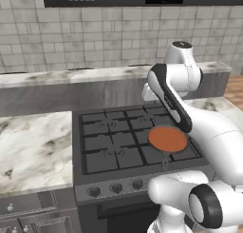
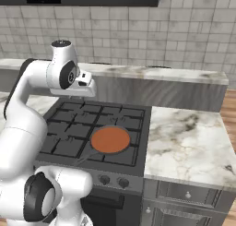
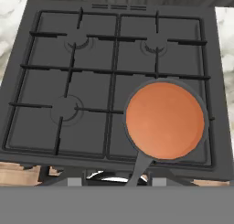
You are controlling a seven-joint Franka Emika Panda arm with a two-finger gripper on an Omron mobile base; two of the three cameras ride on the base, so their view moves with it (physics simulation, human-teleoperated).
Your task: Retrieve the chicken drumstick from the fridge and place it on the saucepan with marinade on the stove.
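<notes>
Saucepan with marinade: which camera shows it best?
Hand view: the saucepan with marinade appears from above, large and whole, handle toward the stove front. Both base views show it smaller and slanted, partly behind the arm in the left one.

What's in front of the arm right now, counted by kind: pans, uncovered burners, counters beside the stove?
saucepan with marinade: 1
uncovered burners: 3
marble counters: 2, one on each side of the stove
Total: 6
</notes>
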